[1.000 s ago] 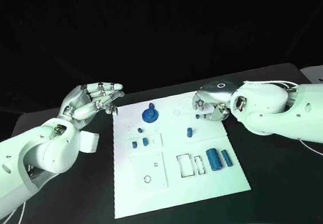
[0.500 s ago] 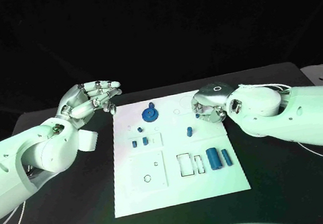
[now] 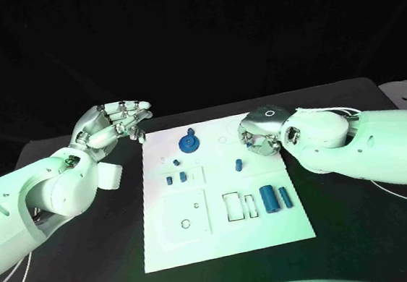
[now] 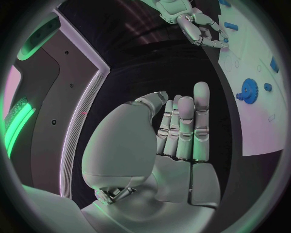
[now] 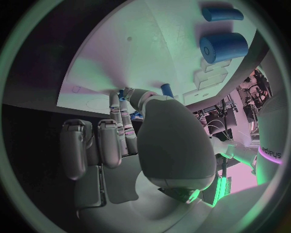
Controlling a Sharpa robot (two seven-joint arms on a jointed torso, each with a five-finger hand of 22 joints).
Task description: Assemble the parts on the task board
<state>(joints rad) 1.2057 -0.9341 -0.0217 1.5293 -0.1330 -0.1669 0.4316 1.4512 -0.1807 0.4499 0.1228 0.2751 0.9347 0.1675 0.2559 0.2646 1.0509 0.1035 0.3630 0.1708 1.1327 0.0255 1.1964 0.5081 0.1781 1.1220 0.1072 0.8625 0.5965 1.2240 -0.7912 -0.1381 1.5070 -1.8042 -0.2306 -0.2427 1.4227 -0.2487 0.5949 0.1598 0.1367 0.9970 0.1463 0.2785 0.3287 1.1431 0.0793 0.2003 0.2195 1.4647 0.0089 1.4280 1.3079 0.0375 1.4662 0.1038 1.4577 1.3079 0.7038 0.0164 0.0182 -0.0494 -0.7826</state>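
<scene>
The task board (image 3: 230, 232), a stiff white plate, is seen at frame centre. The left hand (image 3: 112, 127), fingers curled in and holding nothing, hovers upper left. The right hand (image 3: 261, 135) hovers low over the board's upper right; whether anything is held cannot be told. The small blue parts (image 3: 270, 199) look light, rigid and slippery, best pinched across their sides.

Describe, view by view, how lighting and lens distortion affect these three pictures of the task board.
Head view: green-tinted light, black surroundings, the task board brightest, straight-edged. Left wrist view: fisheye circle, the board's edge bends, pink-violet sheen, left robot hand evenly lit. Right wrist view: same fisheye bending, board washed violet, the right robot hand shades its own fingers.
</scene>
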